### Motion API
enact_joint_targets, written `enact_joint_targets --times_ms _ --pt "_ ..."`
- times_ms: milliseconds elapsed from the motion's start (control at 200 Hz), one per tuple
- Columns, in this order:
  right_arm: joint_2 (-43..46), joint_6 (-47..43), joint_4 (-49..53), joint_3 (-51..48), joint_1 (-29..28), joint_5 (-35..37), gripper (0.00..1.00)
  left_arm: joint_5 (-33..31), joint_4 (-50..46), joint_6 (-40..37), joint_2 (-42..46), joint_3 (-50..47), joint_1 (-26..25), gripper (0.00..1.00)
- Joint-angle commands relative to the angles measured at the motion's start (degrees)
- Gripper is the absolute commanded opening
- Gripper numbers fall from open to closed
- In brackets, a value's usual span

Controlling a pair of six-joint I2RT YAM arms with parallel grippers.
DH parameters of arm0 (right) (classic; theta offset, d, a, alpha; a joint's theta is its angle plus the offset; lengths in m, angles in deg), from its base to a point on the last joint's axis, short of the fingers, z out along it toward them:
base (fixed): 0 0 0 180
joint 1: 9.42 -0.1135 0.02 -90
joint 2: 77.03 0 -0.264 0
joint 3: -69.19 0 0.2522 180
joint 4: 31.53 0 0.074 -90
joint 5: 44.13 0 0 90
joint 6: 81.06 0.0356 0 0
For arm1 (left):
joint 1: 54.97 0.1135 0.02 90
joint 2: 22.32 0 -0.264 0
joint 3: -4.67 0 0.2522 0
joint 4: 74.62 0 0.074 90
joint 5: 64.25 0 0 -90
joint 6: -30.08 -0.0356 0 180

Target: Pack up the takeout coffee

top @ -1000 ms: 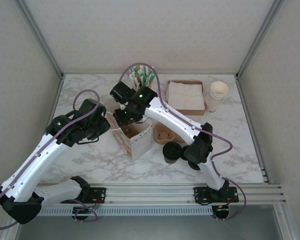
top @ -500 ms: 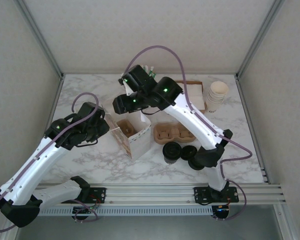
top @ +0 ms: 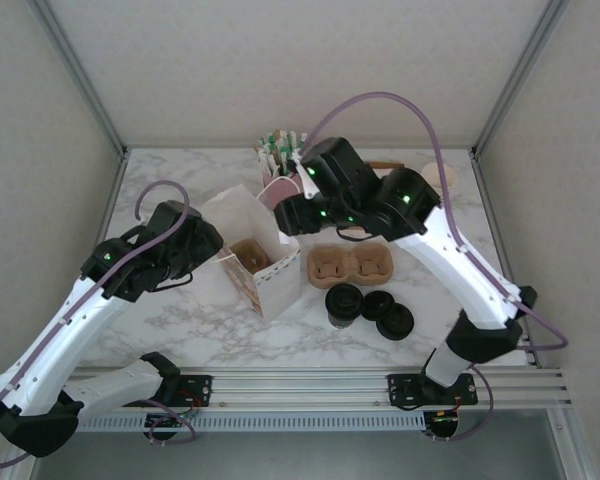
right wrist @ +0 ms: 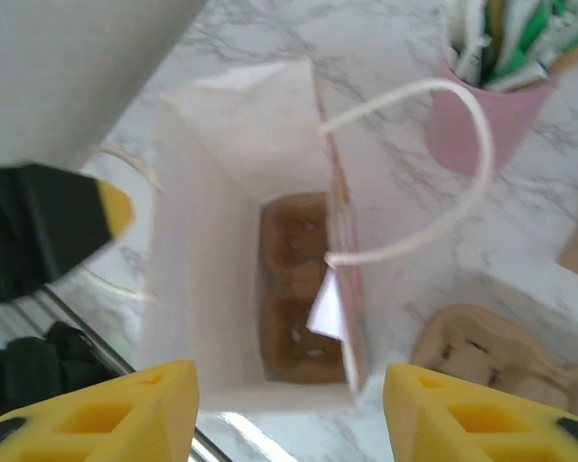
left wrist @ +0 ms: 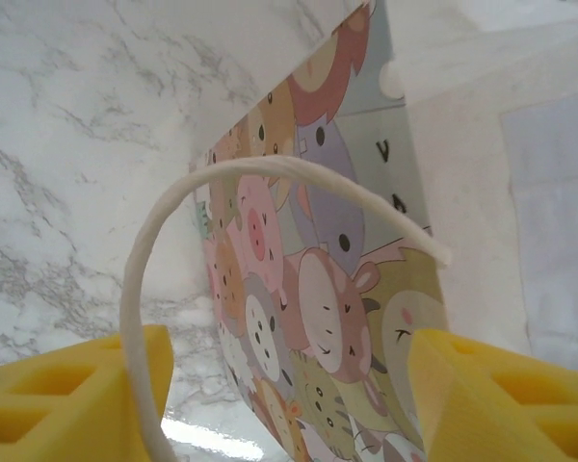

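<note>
- Paper bag [top: 275, 285]: stands upright at mid-desk with its mouth open. The cartoon-animal print faces the left arm [left wrist: 308, 289].
- Cup carrier, first [top: 252, 255]: lies flat on the bag floor, its long axis along the bag's length. Both wells look empty [right wrist: 303, 308].
- Black cup lids, a stack and two loose: clustered on the desk [top: 180, 310] to the near right of the bag, apart from it. They are not yet packed.
- Cup carrier, second [top: 350, 267]: on the desk just beside the bag's right wall, between the bag and the lids' far side.
- Right pincer [right wrist: 294, 409]: jaws partly open and holding nothing, poised above the bag mouth and looking down at a slant. The lids lie nearward and rightward from it, on this arm's own side, so it looks the likelier arm to fetch them.
- Left pincer [left wrist: 289, 385]: at the bag's left wall, jaws partly open and clamping nothing. The printed wall sits between them, and the cord handle [left wrist: 173, 221] brushes the left pad.
- Edges: the right-hand cord handle [right wrist: 462, 183] arches beside the mouth and could snag a lowered cup.
- Pink stirrer cup [right wrist: 486, 115]: stands just beyond the bag.
- Open room: bare marble lies near and left of the bag, while the right side is crowded.
</note>
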Motion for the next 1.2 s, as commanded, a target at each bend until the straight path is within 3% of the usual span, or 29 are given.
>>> enact_joint_targets --times_ms 0,40,75,230,791,961,1196 --pt "7.21 -1.24 -4.50 -6.85 0.34 8.09 0.54 -4.92 0.48 -0.66 1.53 3.00 -0.14 0.73" --pt "9.42 -1.24 -5.26 -9.31 0.33 9.94 0.54 -5.80 0.35 -1.18 1.72 3.70 -0.14 0.76" --pt "11.42 -0.98 -5.69 -11.61 0.33 11.43 0.62 -6.52 0.39 -1.62 1.81 4.19 -0.14 0.78" --pt "19.67 -0.77 -8.33 -20.86 0.43 14.49 0.75 -9.76 0.17 -3.01 1.97 6.27 -0.14 0.80" --pt "26.36 10.44 2.84 -32.22 1.13 19.45 0.77 -13.74 -0.93 -4.85 1.05 10.48 -0.14 0.81" --pt "26.23 13.92 5.99 -35.70 2.39 17.77 0.81 -12.47 -1.71 -5.05 -0.66 10.91 -0.13 0.81" --pt "26.51 17.17 5.80 -44.95 6.28 9.00 0.86 -11.62 -3.85 -4.14 -2.29 11.72 -0.13 0.81"
